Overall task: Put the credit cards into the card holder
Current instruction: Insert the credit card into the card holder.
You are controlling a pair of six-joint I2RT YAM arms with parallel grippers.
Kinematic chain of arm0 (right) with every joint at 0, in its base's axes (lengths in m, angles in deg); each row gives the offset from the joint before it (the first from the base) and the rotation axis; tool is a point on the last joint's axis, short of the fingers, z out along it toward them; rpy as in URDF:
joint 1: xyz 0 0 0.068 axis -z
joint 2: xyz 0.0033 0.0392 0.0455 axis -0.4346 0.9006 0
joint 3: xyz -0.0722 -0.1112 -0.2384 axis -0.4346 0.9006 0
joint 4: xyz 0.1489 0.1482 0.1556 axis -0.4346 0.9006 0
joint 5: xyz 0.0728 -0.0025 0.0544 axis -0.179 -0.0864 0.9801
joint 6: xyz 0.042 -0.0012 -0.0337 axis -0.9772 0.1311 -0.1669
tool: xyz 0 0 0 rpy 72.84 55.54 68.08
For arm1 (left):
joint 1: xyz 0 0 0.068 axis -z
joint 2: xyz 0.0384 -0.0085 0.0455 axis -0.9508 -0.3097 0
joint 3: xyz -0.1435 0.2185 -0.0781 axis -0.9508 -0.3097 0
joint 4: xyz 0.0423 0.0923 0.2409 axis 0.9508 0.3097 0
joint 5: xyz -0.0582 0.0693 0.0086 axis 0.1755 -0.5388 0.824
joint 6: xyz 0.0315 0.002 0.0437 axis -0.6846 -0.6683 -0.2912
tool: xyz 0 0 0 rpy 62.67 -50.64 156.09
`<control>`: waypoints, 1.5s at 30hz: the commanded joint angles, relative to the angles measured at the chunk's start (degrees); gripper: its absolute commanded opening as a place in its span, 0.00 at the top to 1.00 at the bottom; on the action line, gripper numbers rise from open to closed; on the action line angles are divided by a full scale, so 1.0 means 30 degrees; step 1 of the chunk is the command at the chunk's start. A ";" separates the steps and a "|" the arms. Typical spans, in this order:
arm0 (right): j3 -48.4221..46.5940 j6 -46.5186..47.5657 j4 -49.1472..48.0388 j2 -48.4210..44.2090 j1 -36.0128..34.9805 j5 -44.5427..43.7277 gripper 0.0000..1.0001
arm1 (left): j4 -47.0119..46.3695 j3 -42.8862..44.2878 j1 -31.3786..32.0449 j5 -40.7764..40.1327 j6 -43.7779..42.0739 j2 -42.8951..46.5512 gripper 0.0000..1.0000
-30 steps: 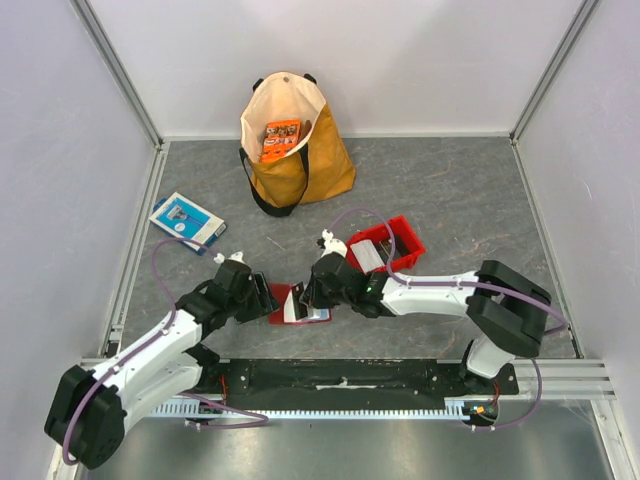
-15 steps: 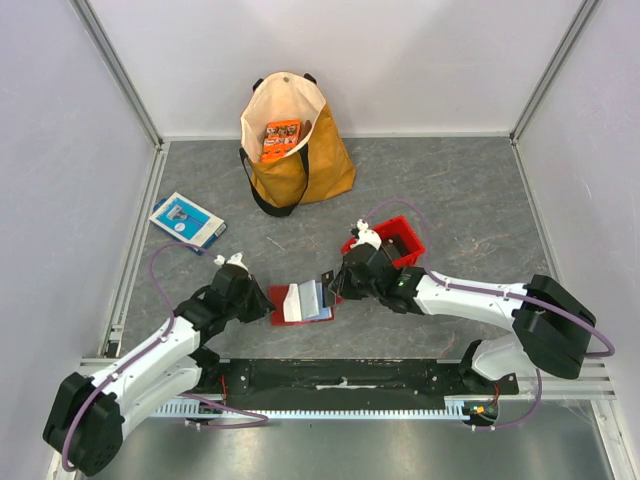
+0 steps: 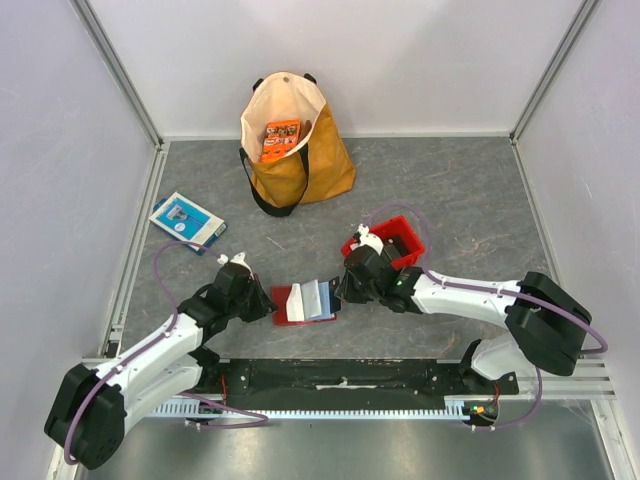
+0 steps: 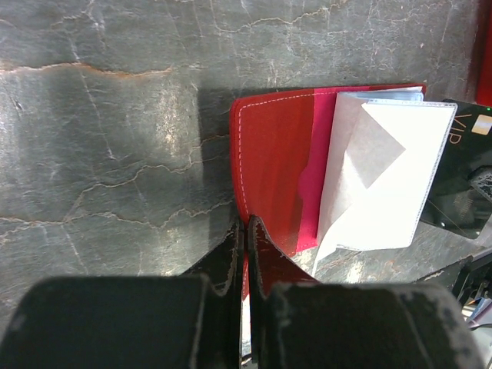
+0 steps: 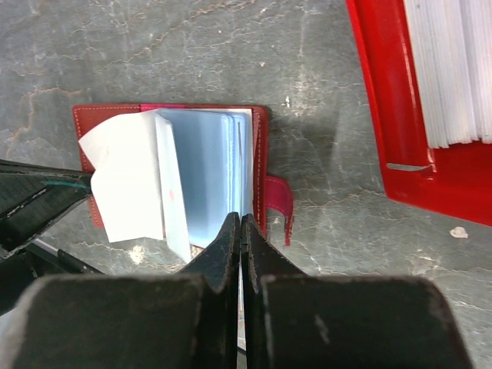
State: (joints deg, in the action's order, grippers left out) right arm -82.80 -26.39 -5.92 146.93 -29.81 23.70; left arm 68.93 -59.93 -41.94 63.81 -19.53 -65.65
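Note:
The red card holder (image 3: 288, 305) lies open on the table between my two arms, its white and bluish sleeves (image 4: 384, 177) fanned up. My left gripper (image 4: 246, 223) is shut on the near edge of the holder's red left cover (image 4: 273, 154). My right gripper (image 5: 241, 217) is shut at the holder's right edge, beside the snap tab (image 5: 278, 200). In the left wrist view a dark grey credit card (image 4: 461, 177) marked VIP stands there, in the right gripper's grip. A stack of whitish cards (image 5: 453, 69) sits in the red bin.
The red bin (image 3: 400, 235) stands just behind my right gripper (image 3: 343, 290). A mustard tote bag (image 3: 295, 150) holding an orange packet is at the back. A blue-and-white flat box (image 3: 187, 220) lies at the left, behind my left gripper (image 3: 268, 300).
My left gripper has shut on the holder's left cover. My right gripper drew back to the right off the holder, which now lies open with its sleeves showing.

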 commanded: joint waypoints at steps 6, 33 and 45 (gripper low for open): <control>0.0178 0.0561 0.0294 -0.0233 0.0448 0.0126 1.00 | -0.0538 0.0128 0.0042 0.0356 -0.0696 -0.0316 0.98; -0.1373 -0.0581 -0.6122 0.2664 -0.0254 0.6190 1.00 | -0.3173 -0.0604 0.0013 0.2142 -0.0258 -0.1371 0.98; 0.0204 -0.0669 -0.5155 0.2437 -0.0169 0.3877 1.00 | -0.3497 -0.0897 0.0042 0.2290 -0.0199 -0.1459 0.98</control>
State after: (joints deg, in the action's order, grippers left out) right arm -84.66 -28.56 -22.05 157.73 -31.34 38.98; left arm 60.21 -62.29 -41.94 69.75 -19.57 -70.09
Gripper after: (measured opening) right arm 0.007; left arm 0.033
